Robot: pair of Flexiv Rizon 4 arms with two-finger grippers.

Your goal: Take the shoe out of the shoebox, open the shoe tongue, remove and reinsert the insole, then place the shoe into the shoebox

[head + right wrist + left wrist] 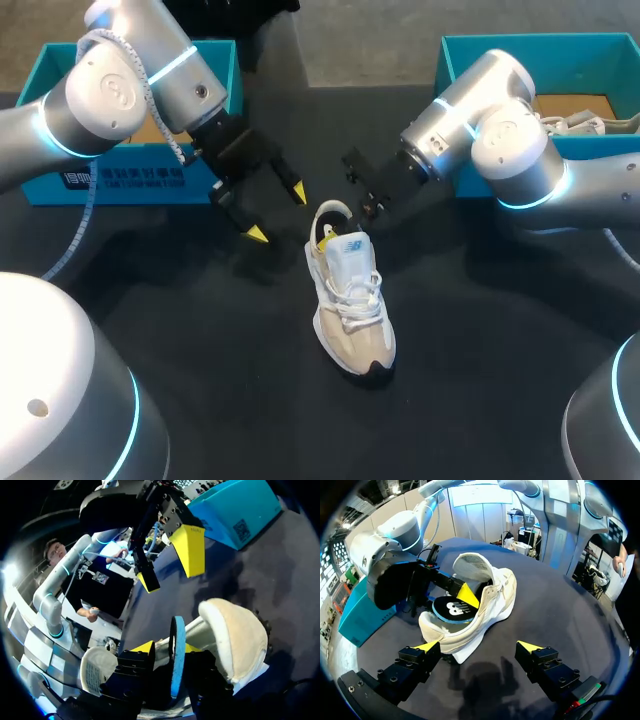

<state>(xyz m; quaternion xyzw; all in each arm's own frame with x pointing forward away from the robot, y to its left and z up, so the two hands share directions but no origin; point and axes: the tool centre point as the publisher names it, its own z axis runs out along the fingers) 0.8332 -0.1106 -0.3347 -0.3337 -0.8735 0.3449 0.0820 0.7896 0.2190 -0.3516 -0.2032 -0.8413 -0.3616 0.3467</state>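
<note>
Dark worktop: the white shoe (352,300) stands upright at its middle, the insole (452,611) raised at the heel.
Your right hand (169,647) is grasping the insole's heel end. It looks thin and floppy, the shoe light and tippy. Your left hand (277,213) hangs released beside the heel, crowding it. 2 teal shoeboxes (120,180) stand behind.

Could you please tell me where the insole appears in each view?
Head view: insole inside the shoe, mostly hidden.
Left wrist view: ahead of the left gripper, sticking out of the shoe.
Right wrist view: edge-on between the fingers of the right gripper.
Shared landmark: the white shoe.
</note>
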